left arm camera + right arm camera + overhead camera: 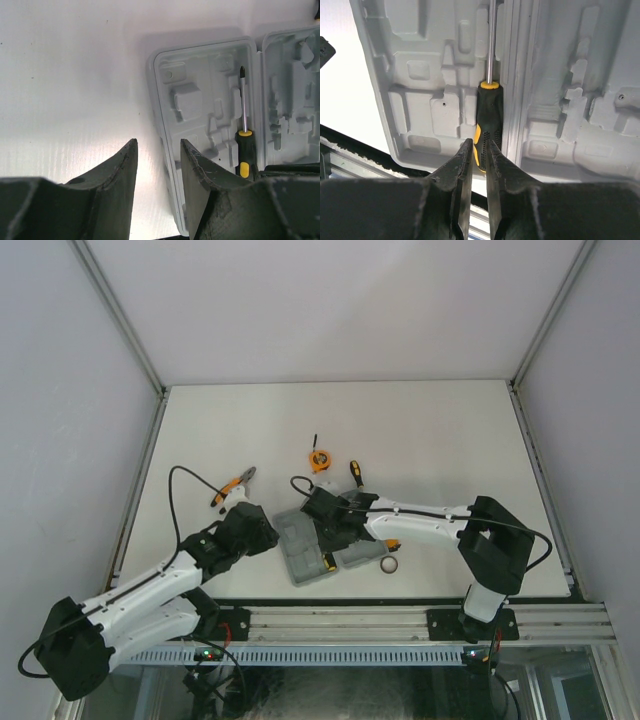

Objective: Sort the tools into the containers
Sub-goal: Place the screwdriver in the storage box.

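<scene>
Case (300, 555) holds one screwdriver (487, 115); pliers (232, 487), tape measure (319, 460), second screwdriver (355, 473), ring (389, 565) lie on the table (420, 440). Right tool (479, 142): narrow at its handle, grip unclear. Left tool (158, 142): half-open, empty.

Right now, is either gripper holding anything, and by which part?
Left gripper: open, empty. Right gripper: jaws narrow over the butt of the screwdriver handle lying in the case; a grip cannot be told.
</scene>
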### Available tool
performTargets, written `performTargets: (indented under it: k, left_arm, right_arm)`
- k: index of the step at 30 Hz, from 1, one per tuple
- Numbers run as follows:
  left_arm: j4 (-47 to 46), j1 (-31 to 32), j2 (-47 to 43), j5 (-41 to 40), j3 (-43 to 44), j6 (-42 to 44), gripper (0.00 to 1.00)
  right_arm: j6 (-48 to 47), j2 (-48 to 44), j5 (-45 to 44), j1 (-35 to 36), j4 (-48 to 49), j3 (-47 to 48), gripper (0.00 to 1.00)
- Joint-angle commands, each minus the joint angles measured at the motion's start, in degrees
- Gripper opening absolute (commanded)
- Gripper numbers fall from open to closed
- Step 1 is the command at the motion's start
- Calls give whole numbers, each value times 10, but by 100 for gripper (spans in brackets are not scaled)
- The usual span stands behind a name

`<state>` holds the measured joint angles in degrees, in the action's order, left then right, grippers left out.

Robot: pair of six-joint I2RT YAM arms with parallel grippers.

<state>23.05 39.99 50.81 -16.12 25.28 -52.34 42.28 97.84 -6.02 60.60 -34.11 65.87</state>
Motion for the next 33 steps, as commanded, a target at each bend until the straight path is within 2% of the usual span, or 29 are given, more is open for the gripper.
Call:
performTargets:
  k: [1,9,16,20,27,29,33]
  left_arm:
    - [-14,-4,-14,-1,3,21,44]
    - [5,-3,-45,-26,22,46,44]
    - [22,-4,-63,-61,63,69,46]
    - [30,-4,-73,-80,83,83,47]
    - [36,-4,-90,-107,100,103,53]
    - [38,-4,-92,-114,104,106,56]
    - [37,-4,-94,-128,113,114,59]
  right_arm:
    - [-16,-9,-26,-1,17,25,14]
    - [-49,-83,-84,3,49,25,25]
    - [-109,-161,-89,3,131,-13,31]
    - [-122,-204,-98,-5,164,-39,38]
    - [-155,-268,-77,-43,167,-73,39]
    - [-145,-277,-70,-58,165,-78,46]
    - [-151,-294,-59,-76,174,-91,52]
